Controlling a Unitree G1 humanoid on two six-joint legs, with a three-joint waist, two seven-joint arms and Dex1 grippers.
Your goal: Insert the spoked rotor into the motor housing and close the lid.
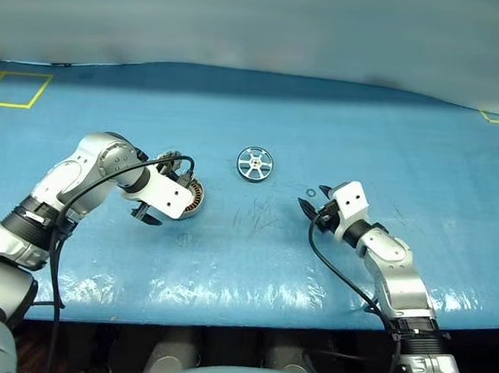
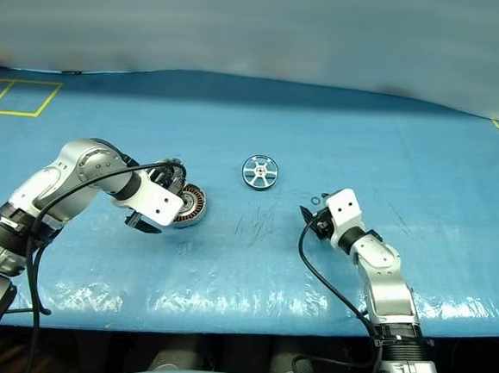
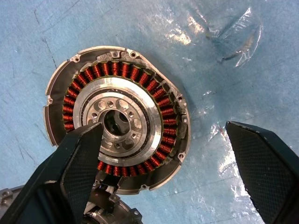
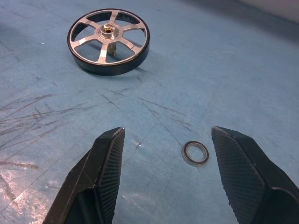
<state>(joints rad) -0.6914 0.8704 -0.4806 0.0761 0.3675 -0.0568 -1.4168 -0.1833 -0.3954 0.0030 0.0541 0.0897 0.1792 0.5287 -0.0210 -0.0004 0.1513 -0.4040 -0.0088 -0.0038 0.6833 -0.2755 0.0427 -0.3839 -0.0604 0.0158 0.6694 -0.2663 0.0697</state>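
**Now both grippers wait open over the blue table**

From the head camera, I see the spoked rotor (image 1: 255, 164) lying flat between my arms, and the motor housing (image 1: 193, 199) under my left gripper (image 1: 146, 215).

Left wrist: jaws wide, housing open below, lid (image 3: 60, 93) beside it.

Right wrist: right gripper (image 4: 163, 163) open, empty, a small dark ring (image 4: 195, 152) between the fingers.

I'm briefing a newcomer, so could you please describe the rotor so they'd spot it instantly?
On the blue table cover, look mid-table between the two arms. The round, shiny silver six-spoked wheel with a dark rim lies flat there, far larger than the tiny dark ring nearby.
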